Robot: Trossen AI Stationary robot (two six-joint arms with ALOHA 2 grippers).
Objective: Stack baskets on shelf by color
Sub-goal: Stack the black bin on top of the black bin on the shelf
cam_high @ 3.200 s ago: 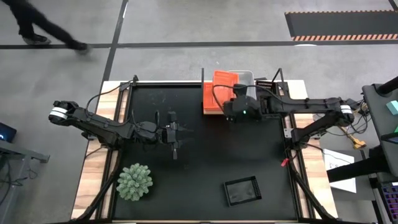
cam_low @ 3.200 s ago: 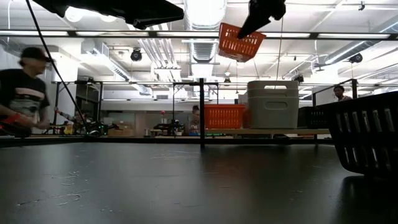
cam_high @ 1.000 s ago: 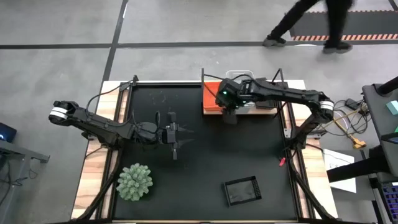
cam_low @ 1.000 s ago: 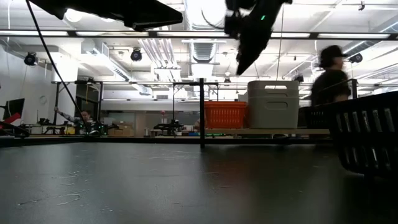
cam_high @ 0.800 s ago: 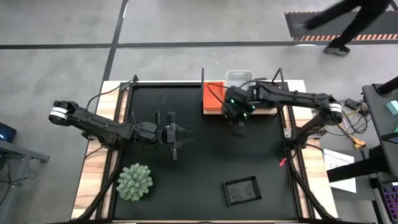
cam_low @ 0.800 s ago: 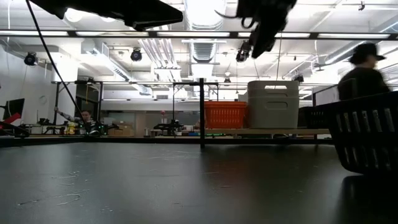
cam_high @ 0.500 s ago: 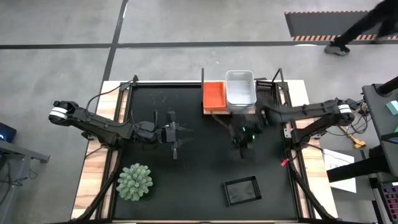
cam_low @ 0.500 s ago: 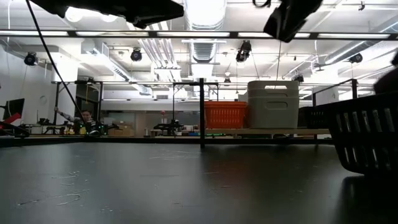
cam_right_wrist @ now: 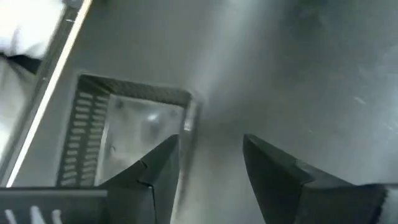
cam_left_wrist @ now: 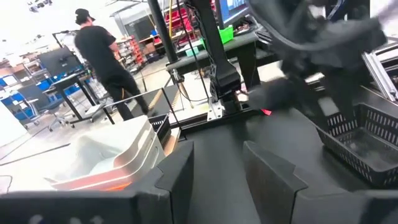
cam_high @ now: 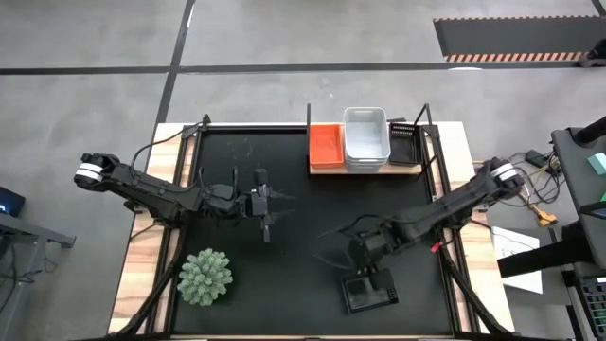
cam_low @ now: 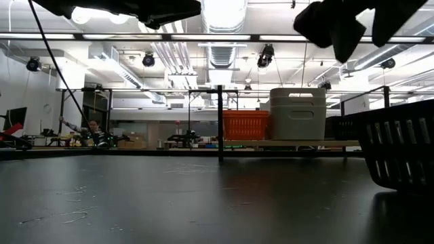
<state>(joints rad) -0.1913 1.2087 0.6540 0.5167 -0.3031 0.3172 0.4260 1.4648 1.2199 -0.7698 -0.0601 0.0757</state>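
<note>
Right gripper open, empty, above black basket near table's front edge — left gripper parted, idle mid-left — orange basket and white basket on shelf.

Both arms dark w/ white band at shoulder end, thin black cables alongside

My right gripper low, reaching forward, jaws parted, my left gripper parked mid-surface, jaws apart
</note>
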